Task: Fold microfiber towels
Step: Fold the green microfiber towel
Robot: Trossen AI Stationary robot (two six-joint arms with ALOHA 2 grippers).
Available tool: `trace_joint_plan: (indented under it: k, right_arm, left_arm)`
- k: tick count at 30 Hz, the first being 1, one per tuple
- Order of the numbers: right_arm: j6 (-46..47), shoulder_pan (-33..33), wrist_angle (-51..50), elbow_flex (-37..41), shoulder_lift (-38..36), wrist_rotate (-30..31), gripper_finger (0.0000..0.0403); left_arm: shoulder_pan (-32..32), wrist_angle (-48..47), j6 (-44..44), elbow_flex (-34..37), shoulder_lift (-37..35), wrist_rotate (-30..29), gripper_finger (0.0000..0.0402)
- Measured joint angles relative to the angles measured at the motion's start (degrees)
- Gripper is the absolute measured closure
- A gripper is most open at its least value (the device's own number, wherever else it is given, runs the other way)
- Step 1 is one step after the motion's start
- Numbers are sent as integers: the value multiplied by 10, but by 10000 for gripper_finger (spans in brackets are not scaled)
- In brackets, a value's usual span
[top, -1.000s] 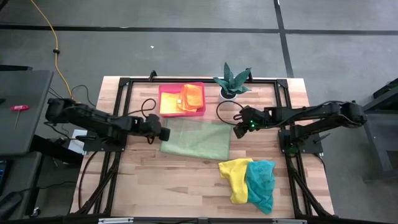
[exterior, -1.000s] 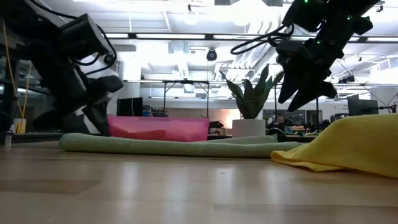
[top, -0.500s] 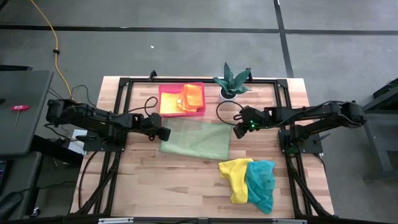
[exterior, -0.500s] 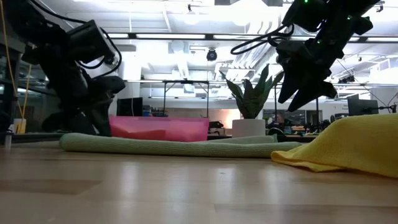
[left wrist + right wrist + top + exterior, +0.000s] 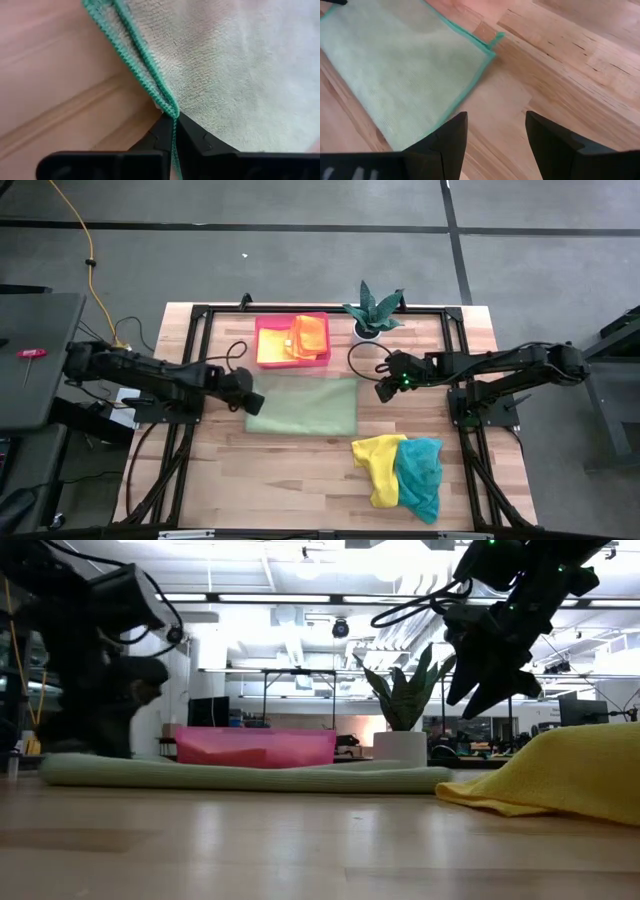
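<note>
Left gripper [image 5: 172, 131] jaws now pinching the soft light green microfiber towel [image 5: 305, 407] edge, towel dragged slightly leftward in front of the rigid pink rectangular tray [image 5: 322, 352], right gripper [image 5: 383, 391] jaws spread

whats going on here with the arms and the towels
The left pincer is shut on the edge of the light green towel, which lies flat mid-table. The right pincer hangs open above the table just past the towel's other side, holding nothing. An orange towel and a yellow one already sit in the pink tray beside a potted plant. Another yellow towel and a teal towel lie crumpled near the front of the table, not yet folded.
</note>
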State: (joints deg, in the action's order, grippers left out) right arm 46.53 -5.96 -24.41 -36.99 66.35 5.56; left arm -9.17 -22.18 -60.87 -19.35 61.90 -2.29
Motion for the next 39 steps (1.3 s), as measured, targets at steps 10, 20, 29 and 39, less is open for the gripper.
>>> trace_joint_plan:
  k: [10, 20, 29, 39]
  right_arm:
    - [0, 0, 41, 0, 0, 9, 210]
    - [0, 0, 46, 0, 0, 9, 210]
    - [0, 0, 56, 0, 0, 2, 210]
    - [-3, 0, 99, 0, 0, -8, 210]
  left_arm:
    - [42, -64, -88, 0, -66, -75, 400]
    - [52, -82, -79, 0, -66, -104, 365]
    - [21, -130, -56, -1, -77, -101, 266]
    - [-8, -135, 86, -57, -162, -27, 194]
